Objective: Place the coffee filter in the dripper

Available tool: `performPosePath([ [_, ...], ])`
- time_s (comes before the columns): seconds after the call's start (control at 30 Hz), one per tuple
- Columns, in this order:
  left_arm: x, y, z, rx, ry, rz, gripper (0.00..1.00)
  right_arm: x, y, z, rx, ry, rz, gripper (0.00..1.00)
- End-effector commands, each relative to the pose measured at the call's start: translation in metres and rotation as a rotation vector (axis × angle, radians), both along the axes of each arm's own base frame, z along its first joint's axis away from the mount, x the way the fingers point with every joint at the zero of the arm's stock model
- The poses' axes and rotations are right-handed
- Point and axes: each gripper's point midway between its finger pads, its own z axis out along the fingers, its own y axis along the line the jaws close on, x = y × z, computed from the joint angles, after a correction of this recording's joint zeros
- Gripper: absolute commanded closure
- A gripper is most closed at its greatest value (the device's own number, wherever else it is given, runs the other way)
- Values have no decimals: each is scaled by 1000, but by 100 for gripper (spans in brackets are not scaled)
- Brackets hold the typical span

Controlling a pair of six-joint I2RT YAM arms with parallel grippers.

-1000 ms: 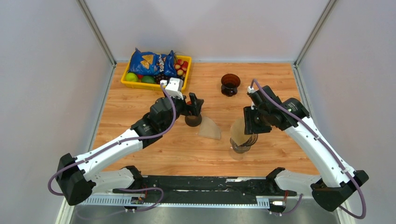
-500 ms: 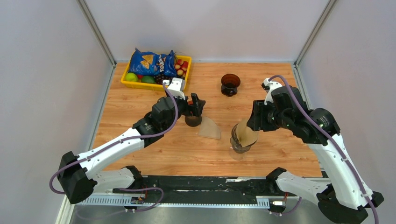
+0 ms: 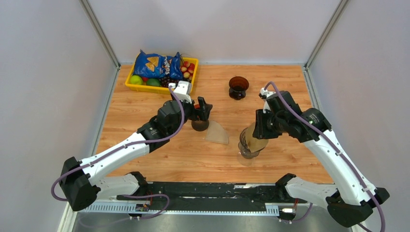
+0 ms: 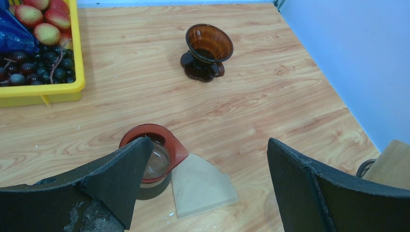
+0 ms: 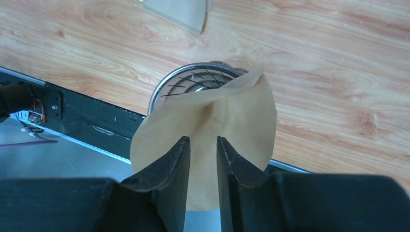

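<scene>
My right gripper is closing over a brown paper coffee filter, not yet pinching it. The filter's lower part rests in a clear glass dripper with a metal rim and spiral ribs near the table's front. A second, dark brown cone dripper stands empty at the back. My left gripper is open and empty, just above a red-rimmed glass cup and a flat pale filter.
A yellow tray with a blue chip bag, grapes and fruit sits at the back left. The pale filter also shows in the right wrist view. The black rail runs along the front edge.
My right arm swung up and right, then came back left over the glass dripper. The brown filter now stands higher out of the dripper. The left arm has barely moved.
</scene>
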Motion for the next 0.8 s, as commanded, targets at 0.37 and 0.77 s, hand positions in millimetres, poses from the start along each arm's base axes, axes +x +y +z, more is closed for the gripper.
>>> performPosePath([
  [0.37, 3, 3, 19, -33, -22, 28, 0, 11, 1, -44, -95, 76, 13, 77],
  [0.77, 4, 7, 17, -21, -22, 42, 0, 6, 7, -66, -81, 118, 45, 77],
])
